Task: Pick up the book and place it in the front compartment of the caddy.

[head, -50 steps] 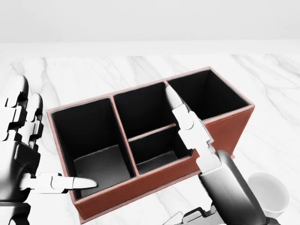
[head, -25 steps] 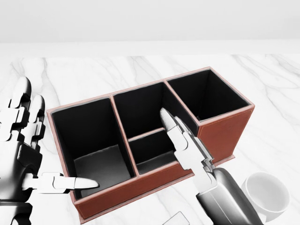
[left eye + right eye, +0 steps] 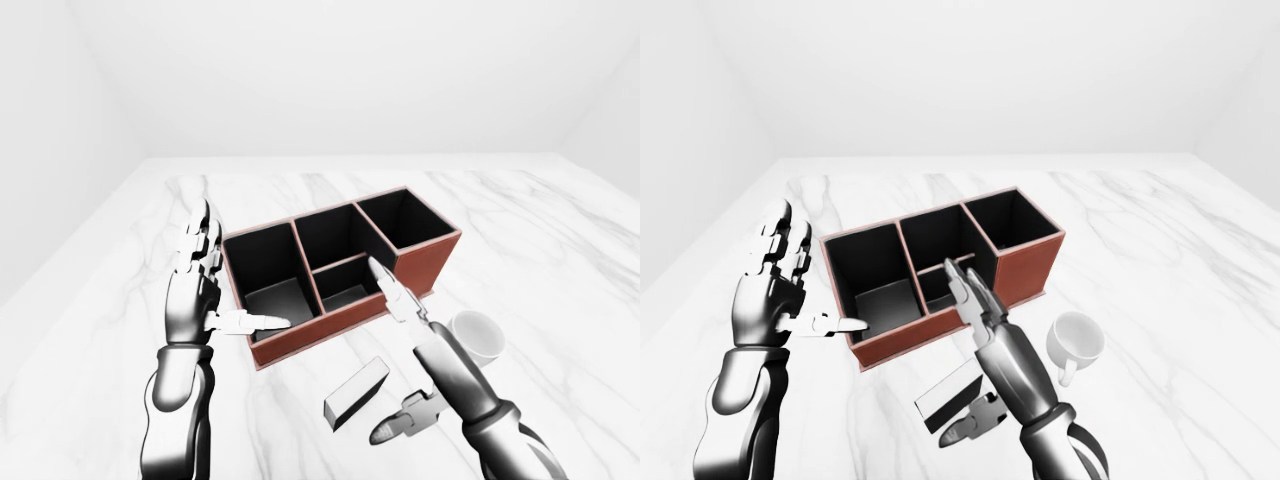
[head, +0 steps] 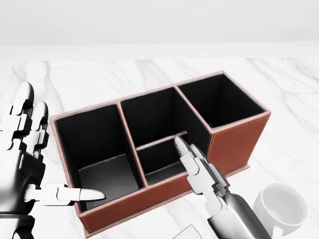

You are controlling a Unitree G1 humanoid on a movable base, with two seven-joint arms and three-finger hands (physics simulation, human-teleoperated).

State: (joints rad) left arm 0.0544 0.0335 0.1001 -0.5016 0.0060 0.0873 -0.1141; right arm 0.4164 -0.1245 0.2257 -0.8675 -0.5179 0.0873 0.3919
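Note:
The caddy (image 3: 432, 262) is a red-brown box with black compartments on the white marble table. The book (image 3: 356, 392) is a small white block with a dark edge, lying flat on the table below the caddy in the left-eye view. My right hand (image 3: 400, 352) is open just right of the book, its fingers (image 4: 192, 162) pointing up over the caddy's near wall and its thumb low beside the book. It holds nothing. My left hand (image 3: 228, 288) is open at the caddy's left end, thumb reaching over the left compartment.
A white mug (image 3: 477, 336) stands on the table right of my right hand and below the caddy's right end. The marble table (image 3: 560, 250) runs wide on all sides, with white walls behind it.
My right hand has drawn back down the head view, from over the caddy's middle compartments to its near wall. My left hand and the caddy have stayed put.

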